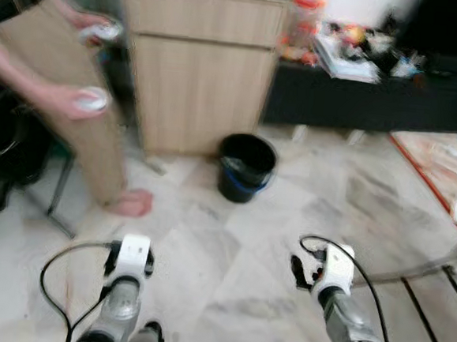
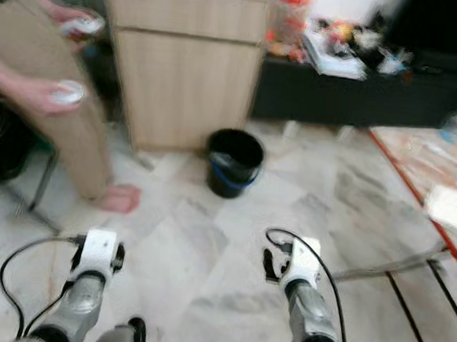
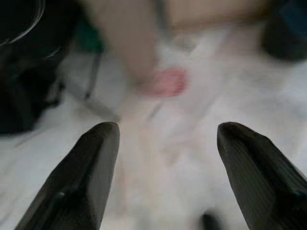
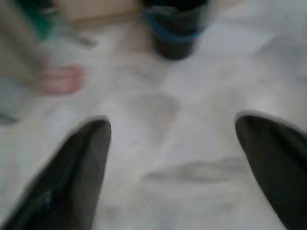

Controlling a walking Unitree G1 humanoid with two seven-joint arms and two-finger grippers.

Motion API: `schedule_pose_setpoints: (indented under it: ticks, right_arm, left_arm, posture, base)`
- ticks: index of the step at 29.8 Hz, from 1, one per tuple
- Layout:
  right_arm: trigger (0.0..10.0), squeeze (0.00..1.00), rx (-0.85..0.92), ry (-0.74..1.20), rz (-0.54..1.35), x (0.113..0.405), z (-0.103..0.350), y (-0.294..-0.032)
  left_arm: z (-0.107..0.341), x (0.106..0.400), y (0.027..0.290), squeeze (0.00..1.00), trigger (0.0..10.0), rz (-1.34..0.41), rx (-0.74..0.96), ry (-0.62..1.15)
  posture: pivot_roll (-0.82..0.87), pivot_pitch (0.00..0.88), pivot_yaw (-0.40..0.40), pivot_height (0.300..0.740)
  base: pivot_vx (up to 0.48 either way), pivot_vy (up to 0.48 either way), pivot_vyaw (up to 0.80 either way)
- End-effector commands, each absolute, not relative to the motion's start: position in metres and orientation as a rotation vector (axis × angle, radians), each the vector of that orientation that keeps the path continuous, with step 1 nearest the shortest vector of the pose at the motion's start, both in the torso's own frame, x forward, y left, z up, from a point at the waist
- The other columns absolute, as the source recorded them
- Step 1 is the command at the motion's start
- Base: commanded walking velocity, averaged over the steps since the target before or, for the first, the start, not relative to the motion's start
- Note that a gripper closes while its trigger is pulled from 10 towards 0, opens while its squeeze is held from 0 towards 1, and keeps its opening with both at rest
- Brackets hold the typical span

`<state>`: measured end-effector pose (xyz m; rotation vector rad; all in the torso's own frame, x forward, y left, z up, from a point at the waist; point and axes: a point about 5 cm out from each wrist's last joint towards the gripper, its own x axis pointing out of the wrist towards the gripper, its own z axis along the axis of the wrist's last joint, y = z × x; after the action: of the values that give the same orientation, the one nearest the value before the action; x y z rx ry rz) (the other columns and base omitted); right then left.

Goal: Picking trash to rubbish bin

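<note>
Frames blurred. Left gripper (image 3: 165,179) low over the marble floor (image 1: 228,274), fingers spread wide, nothing between them. Right gripper (image 4: 175,179) likewise parted and empty above the floor. Ahead, well apart from both: black bin (image 1: 246,167) upright on the floor, just before a wooden cabinet (image 1: 201,66). Left of the bin, a person's bare foot (image 1: 131,203); their hands (image 1: 80,100) hold small white objects.

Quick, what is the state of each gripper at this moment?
Left gripper: jaws open, holding nothing, above the floor.
Right gripper: jaws open, holding nothing, pointing toward the black bin.
</note>
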<state>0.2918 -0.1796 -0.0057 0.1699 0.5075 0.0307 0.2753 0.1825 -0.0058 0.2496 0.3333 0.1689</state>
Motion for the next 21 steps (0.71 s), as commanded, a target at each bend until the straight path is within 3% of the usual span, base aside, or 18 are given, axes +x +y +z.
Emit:
schedule_pose_setpoints:
  ticks: [1, 11, 21]
  right_arm:
    - [10.0, 0.0, 0.186, 0.502, 0.024, 0.291, -0.007, -0.177]
    - [10.0, 0.0, 0.213, 0.504, 0.019, 0.287, -0.011, -0.166]
    - [10.0, 0.0, 0.215, 0.505, 0.066, 0.291, -0.008, -0.158]
  left_arm:
    - [-0.009, 0.273, 0.182, 0.0, 10.0, 0.14, 0.258, 0.351]
    - [-0.002, 0.278, 0.196, 0.0, 10.0, 0.097, 0.28, 0.336]
    - [-0.003, 0.275, 0.214, 0.0, 10.0, 0.137, 0.279, 0.366]
  posture:
    - [0.06, 0.154, -0.059, 0.74]
    - [0.08, 0.138, -0.012, 0.74]
    - [0.08, 0.134, -0.047, 0.74]
  base:
    - [0.0, 0.0, 0.0]
    - [0.0, 0.0, 0.0]
    - [0.0, 0.0, -0.05]
